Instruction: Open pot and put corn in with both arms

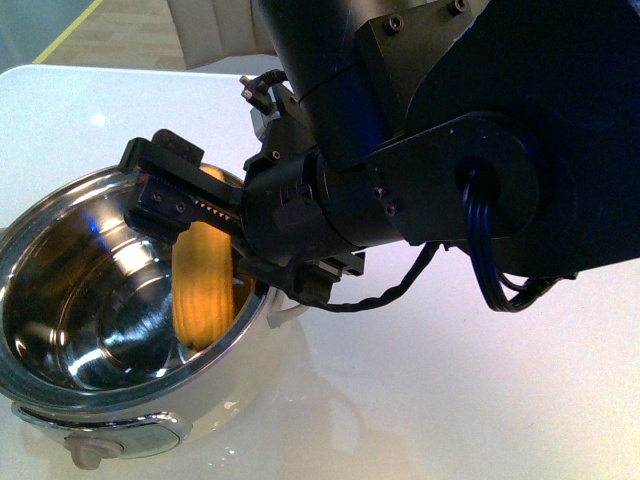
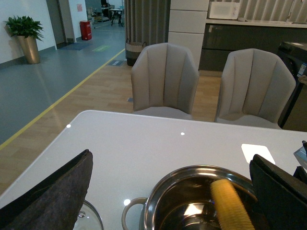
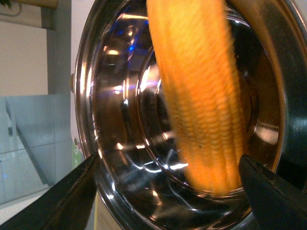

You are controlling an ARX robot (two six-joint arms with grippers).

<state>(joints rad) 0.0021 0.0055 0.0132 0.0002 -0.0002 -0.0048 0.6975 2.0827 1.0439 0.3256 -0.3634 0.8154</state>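
Currently the right gripper point(image 1: 160, 185) hangs over the pot point(image 1: 245, 375), jaws spread wide, the corn point(image 1: 205, 290) loose between them. The left gripper point(image 2: 171, 157) is likewise spread, empty.

Corn point(image 1: 205, 290) in the pot point(image 1: 235, 385) by its right wall, right pincer point(image 1: 142, 186) above it.
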